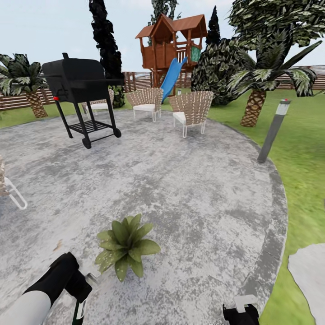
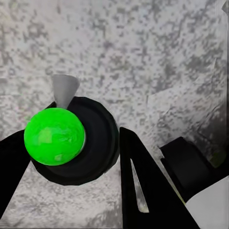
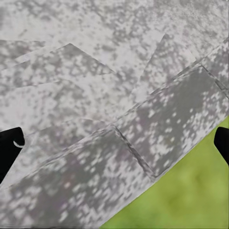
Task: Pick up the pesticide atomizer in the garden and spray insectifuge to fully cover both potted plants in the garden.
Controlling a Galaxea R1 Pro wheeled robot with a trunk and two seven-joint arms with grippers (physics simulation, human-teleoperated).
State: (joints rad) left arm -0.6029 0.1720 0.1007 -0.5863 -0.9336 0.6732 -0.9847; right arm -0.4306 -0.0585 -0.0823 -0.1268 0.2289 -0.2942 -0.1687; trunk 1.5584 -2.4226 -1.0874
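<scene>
The left gripper (image 1: 80, 301), jaws pinching the slim dark-green pesticide atomizer (image 1: 80, 310), hovers beside a low green-leaved potted plant (image 1: 125, 246) on mottled grey paving (image 1: 180, 189), while the right gripper (image 3: 114, 143), jaws spread, hangs empty; a misaimed nozzle would likely leave leaves uncovered.

A round patio of grey mottled paving (image 1: 171, 189) is occupying the foreground, with green lawn (image 1: 302, 149) bordering it on the right. A black wheeled grill (image 1: 81, 97) is standing at the far left of the paving. Three woven chairs (image 1: 192, 110) with white cushions are sitting near the far edge. A grey bollard lamp (image 1: 273, 131) is leaning at the paving's right edge. A wooden playhouse (image 1: 171, 43) with a blue slide (image 1: 172, 77) is rising behind, before a brown slat fence (image 1: 18, 99). Palms (image 1: 259, 85) are flanking the scene under a pale sky.
</scene>
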